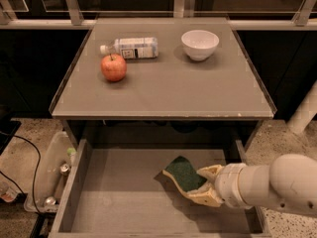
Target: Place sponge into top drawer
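Note:
The top drawer is pulled out below the table, wide, grey and shallow. My gripper reaches in from the right, over the drawer's right half, and is shut on the sponge. The sponge shows its dark green scouring layer on top with a yellow edge, and sits low, close above the drawer floor. I cannot tell whether it touches the floor.
On the grey tabletop lie a red apple, a plastic water bottle on its side and a white bowl. A bin with cans stands on the floor left of the drawer. A white post is at right.

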### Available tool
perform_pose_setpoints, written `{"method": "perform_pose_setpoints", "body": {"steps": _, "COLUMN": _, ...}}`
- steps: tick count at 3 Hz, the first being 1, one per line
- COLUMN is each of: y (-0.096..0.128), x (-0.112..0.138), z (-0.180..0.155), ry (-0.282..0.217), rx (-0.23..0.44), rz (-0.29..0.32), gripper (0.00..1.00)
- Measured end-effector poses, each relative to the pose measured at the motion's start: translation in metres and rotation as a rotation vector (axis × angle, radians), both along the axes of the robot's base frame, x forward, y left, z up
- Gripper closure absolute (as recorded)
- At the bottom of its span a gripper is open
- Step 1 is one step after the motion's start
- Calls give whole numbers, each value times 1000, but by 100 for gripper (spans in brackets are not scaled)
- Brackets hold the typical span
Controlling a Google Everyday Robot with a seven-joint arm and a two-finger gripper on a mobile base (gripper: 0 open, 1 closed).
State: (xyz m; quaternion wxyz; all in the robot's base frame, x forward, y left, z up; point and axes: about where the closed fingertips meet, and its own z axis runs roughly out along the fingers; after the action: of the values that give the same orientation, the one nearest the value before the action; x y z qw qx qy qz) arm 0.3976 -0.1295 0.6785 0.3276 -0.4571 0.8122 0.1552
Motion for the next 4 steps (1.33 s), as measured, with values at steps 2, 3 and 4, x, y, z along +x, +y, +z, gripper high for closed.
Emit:
{"method": "perform_pose_setpoints", "body": {"steps": 2, "y": -4, "x": 17, "z": -55, "ry": 24, "rx": -73, "rz": -48, "gripper": 100}}
{"method": "perform_pose_setpoints", "body": {"steps": 3, "y": -4, "x": 18, "z": -55, "ry": 24, "rx": -73, "rz": -49, "gripper": 82}}
{"method": "perform_pose_setpoints", "body": {"steps": 4, "y": -4, "x": 18, "z": -55, "ry": 24, "rx": -73, "rz": -49, "gripper": 58}}
